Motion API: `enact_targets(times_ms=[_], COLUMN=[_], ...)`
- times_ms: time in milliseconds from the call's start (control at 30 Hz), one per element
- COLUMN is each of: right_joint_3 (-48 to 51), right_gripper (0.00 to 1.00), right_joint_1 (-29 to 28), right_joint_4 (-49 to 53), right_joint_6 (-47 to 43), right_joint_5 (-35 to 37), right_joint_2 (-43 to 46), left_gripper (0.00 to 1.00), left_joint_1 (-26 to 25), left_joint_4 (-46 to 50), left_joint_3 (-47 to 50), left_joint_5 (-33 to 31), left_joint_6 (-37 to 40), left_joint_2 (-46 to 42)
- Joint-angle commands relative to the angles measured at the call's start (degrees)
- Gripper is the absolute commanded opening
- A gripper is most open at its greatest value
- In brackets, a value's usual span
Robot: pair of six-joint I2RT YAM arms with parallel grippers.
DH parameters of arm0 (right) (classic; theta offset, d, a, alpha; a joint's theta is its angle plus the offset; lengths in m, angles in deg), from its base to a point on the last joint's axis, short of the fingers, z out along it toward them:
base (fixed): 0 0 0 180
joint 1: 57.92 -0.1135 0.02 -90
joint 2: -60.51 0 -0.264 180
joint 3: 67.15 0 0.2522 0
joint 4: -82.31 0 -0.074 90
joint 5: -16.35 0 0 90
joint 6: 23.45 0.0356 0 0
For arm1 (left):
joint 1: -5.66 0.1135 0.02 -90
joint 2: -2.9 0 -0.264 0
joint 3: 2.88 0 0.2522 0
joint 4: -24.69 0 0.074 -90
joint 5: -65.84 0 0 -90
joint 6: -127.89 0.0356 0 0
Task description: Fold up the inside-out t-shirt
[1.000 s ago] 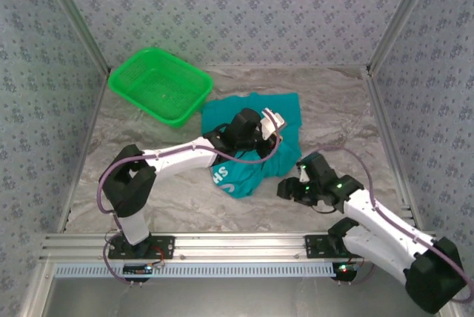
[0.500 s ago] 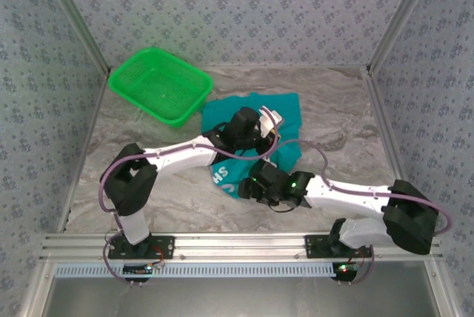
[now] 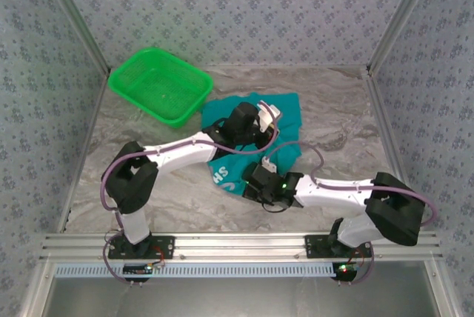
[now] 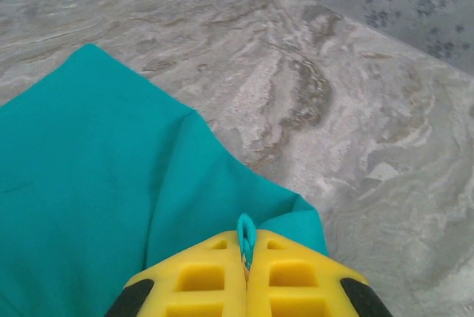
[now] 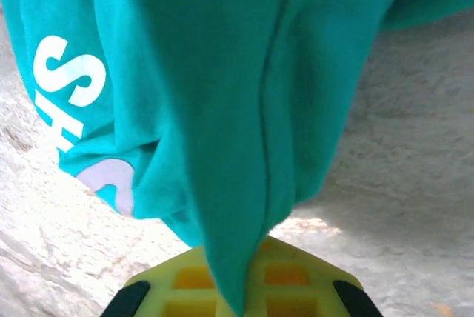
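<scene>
The teal t-shirt (image 3: 285,109) lies bunched on the marble table, white lettering (image 3: 219,176) showing at its near left edge. My left gripper (image 3: 263,130) sits over the shirt's middle, shut on a small pinched fold of teal cloth (image 4: 246,232) between its yellow fingers (image 4: 200,280). My right gripper (image 3: 250,182) is at the shirt's near edge, shut on a drooping fold of cloth (image 5: 237,206) that runs down between its yellow fingers (image 5: 304,276). White "SH" letters (image 5: 67,91) show to the left of that fold. Plain teal cloth (image 4: 96,169) spreads left of the left gripper.
A bright green mesh basket (image 3: 159,84) stands at the back left, close to the shirt's far left corner. Bare marble table (image 3: 341,109) lies right of the shirt. Patterned walls with metal posts (image 3: 385,35) close in the sides and back.
My right arm has swung left from the table's right side to the shirt's near edge, and its jaws have gone from open to shut on the cloth. The left gripper has barely moved.
</scene>
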Motion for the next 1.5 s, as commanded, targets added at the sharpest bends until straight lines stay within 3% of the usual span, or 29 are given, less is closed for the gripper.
enact_targets(times_ms=[0, 100, 167, 367, 500, 600, 800, 1000, 1100, 1200, 1333, 1467], right_joint_3=[-4.9, -10.9, -16.7, -38.4, -54.5, -66.7, -77.8, -72.0, -67.9, -67.0, -70.2, -80.5], right_gripper=[0.0, 0.0, 0.0, 0.0, 0.0, 0.0, 0.0, 0.0, 0.0, 0.0, 0.0, 0.0], right_joint_1=[2.0, 6.6, 12.7, 28.5, 31.0, 31.1, 30.9, 31.1, 33.5, 39.4, 46.5, 51.3], right_joint_4=[15.4, 27.6, 35.7, 45.3, 47.6, 50.8, 50.8, 45.0, 40.0, 37.0, 33.3, 30.5], right_joint_6=[-6.3, -22.5, -33.8, -55.6, -64.9, -69.0, -75.9, -81.7, -84.2, -84.6, -84.1, -82.2], right_joint_5=[6.1, 5.6, 3.1, -2.5, 1.3, 4.4, 4.4, 3.1, 2.5, -3.5, -4.6, -5.0], right_joint_2=[5.0, 11.3, 15.0, 19.2, 16.2, 12.8, 10.8, 13.7, 12.3, 7.1, -3.3, -14.8], left_gripper=[0.0, 0.0, 0.0, 0.0, 0.0, 0.0, 0.0, 0.0, 0.0, 0.0, 0.0, 0.0], left_joint_1=[2.9, 5.5, 6.3, 6.3, 6.3, 5.5, 1.3, -0.6, -0.2, 2.8, 8.3, 10.3], left_joint_4=[3.6, 11.0, 14.7, 31.2, 40.7, 44.5, 42.2, 30.6, 20.5, 16.1, 11.2, 7.1], left_joint_3=[-5.3, -12.5, -17.9, -39.0, -54.8, -61.0, -54.9, -39.9, -31.8, -29.8, -30.9, -40.6], left_joint_5=[-6.8, -9.7, -11.4, -31.7, -32.6, -32.6, -40.6, -45.4, -49.8, -49.5, -43.7, -43.1], left_joint_6=[-5.3, -11.3, -13.5, -24.9, -27.6, -30.3, -30.1, -27.2, -21.3, -18.8, -17.2, -12.9], left_joint_2=[-1.2, -1.9, -2.4, -1.0, 1.7, 1.0, -8.6, -19.5, -22.0, -19.9, -12.5, -1.8])
